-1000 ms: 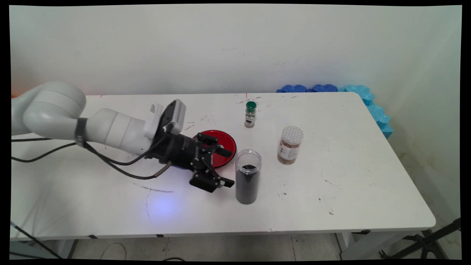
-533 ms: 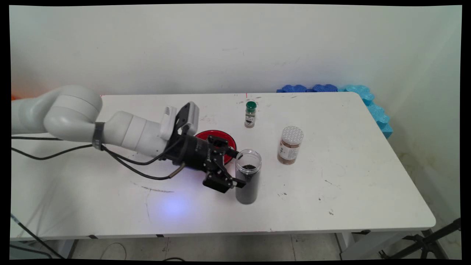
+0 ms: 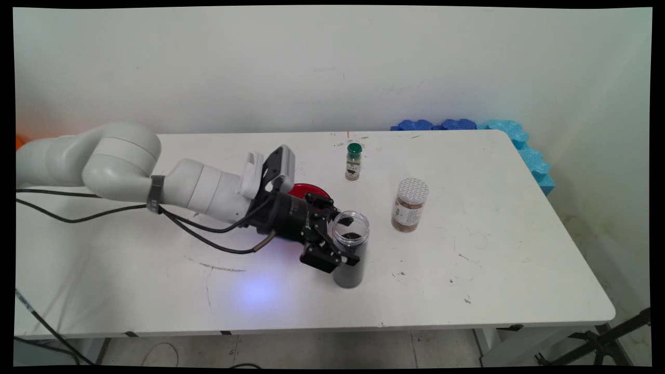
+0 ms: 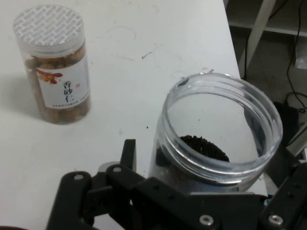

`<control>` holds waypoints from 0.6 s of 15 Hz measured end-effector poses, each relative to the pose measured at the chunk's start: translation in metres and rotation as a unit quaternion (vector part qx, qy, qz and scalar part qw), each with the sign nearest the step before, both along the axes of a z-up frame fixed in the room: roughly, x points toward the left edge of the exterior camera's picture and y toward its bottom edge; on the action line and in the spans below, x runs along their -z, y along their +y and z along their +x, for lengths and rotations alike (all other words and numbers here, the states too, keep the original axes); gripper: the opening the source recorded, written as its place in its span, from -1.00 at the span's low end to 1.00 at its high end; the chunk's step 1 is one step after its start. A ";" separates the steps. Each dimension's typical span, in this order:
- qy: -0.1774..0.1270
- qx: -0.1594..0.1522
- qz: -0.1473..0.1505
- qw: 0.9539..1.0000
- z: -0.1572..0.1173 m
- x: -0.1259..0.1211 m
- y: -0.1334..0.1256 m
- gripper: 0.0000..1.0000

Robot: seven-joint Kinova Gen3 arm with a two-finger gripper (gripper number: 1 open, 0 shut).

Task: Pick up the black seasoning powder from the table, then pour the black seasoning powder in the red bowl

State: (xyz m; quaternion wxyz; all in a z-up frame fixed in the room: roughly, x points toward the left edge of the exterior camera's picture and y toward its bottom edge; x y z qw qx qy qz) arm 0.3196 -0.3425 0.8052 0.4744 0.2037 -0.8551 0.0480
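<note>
A clear lidless jar (image 3: 351, 272) holding dark grains stands upright near the table's middle. My gripper (image 3: 342, 237) reaches in slanting downward from the left and is open, with one finger on each side of the jar's upper half. In the hand view the jar (image 4: 217, 125) fills the space between the fingers (image 4: 128, 152), and a small gap shows on the left side. The gripper (image 4: 211, 160) carries nothing.
A red plate (image 3: 307, 190) lies behind my wrist, mostly hidden. To the right stands a brown-filled jar with a white lid (image 3: 410, 205) (image 4: 55, 67). A small green-capped bottle (image 3: 354, 162) is at the back. Blue foam (image 3: 519, 139) lines the far right corner.
The arm has moved to the right across the table. The open gripper went from beside the dark-grain jar to straddling it. The jar has stayed in place.
</note>
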 end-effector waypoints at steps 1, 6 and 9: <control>-0.001 0.000 0.000 1.000 -0.001 0.001 0.000 1.00; -0.003 0.000 0.000 1.000 -0.003 0.002 -0.001 -1.00; -0.004 0.006 -0.001 1.000 -0.003 0.000 0.000 -1.00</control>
